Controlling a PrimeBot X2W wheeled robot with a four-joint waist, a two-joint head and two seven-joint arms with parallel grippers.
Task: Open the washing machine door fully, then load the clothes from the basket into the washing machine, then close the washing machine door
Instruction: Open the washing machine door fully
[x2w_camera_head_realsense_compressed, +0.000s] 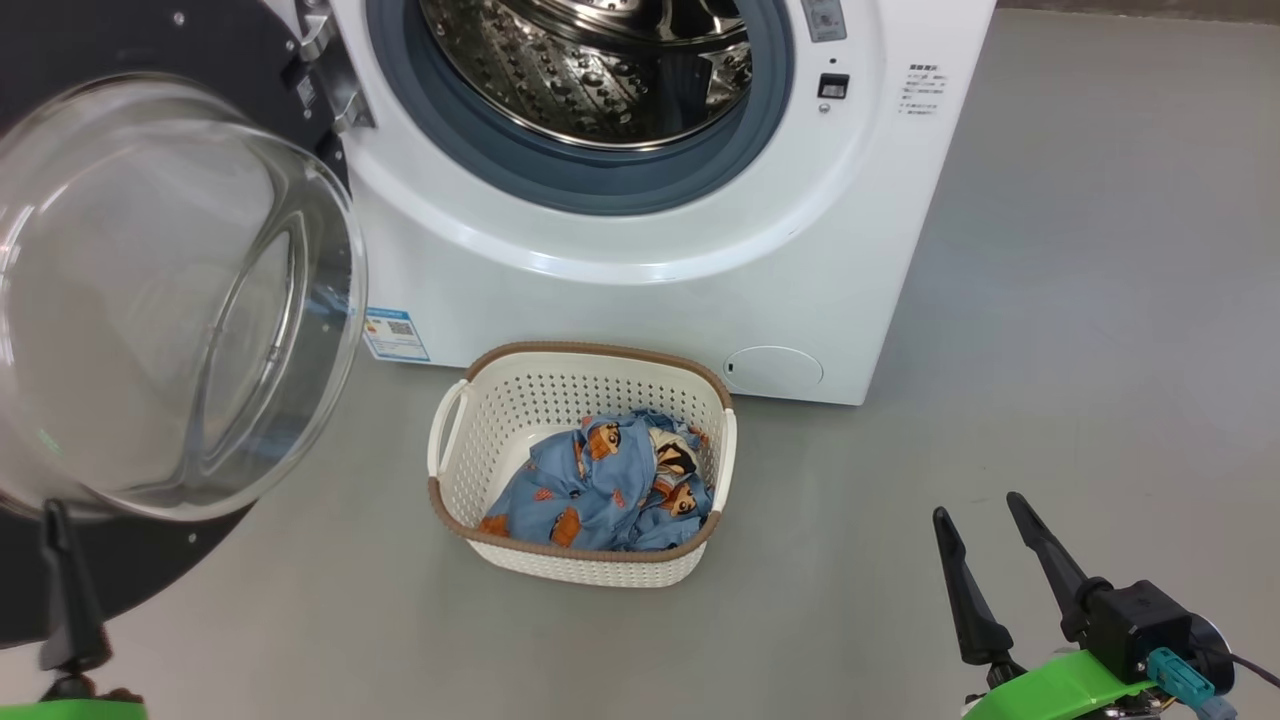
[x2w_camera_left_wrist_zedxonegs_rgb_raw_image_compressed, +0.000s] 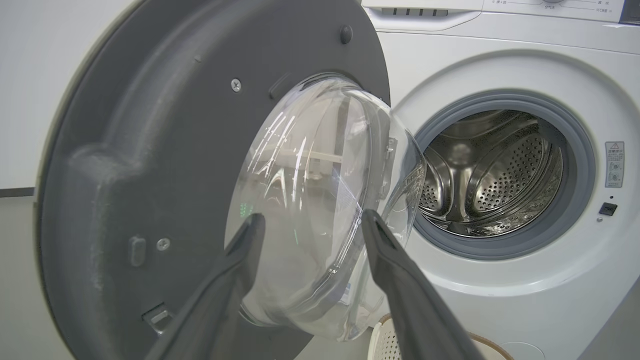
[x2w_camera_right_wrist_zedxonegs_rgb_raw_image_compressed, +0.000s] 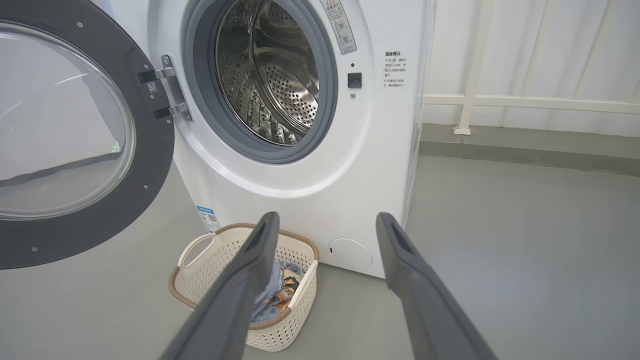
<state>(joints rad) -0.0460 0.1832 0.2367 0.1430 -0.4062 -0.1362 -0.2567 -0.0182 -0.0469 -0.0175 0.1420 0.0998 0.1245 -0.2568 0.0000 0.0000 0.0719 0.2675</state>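
The washing machine (x2w_camera_head_realsense_compressed: 650, 270) stands with its steel drum (x2w_camera_head_realsense_compressed: 600, 60) exposed. Its door (x2w_camera_head_realsense_compressed: 170, 300) is swung out to the left, glass bowl bulging toward me. The basket (x2w_camera_head_realsense_compressed: 560, 395) sits on the floor in front of the machine, holding the blue printed clothes (x2w_camera_head_realsense_compressed: 610, 480). My left gripper (x2w_camera_left_wrist_zedxonegs_rgb_raw_image_compressed: 312, 217) is open, close in front of the door's glass (x2w_camera_left_wrist_zedxonegs_rgb_raw_image_compressed: 320, 190) and holding nothing; one of its fingers (x2w_camera_head_realsense_compressed: 65, 590) rises at the lower left. My right gripper (x2w_camera_head_realsense_compressed: 978, 508) is open and empty, low and to the right of the basket (x2w_camera_right_wrist_zedxonegs_rgb_raw_image_compressed: 210, 260).
Grey floor (x2w_camera_head_realsense_compressed: 1050, 330) stretches wide to the right of the machine. A blue label (x2w_camera_head_realsense_compressed: 396, 333) and a round flap (x2w_camera_head_realsense_compressed: 773, 368) sit low on the machine's front. A white railing and a curtain (x2w_camera_right_wrist_zedxonegs_rgb_raw_image_compressed: 525, 100) stand behind on the right.
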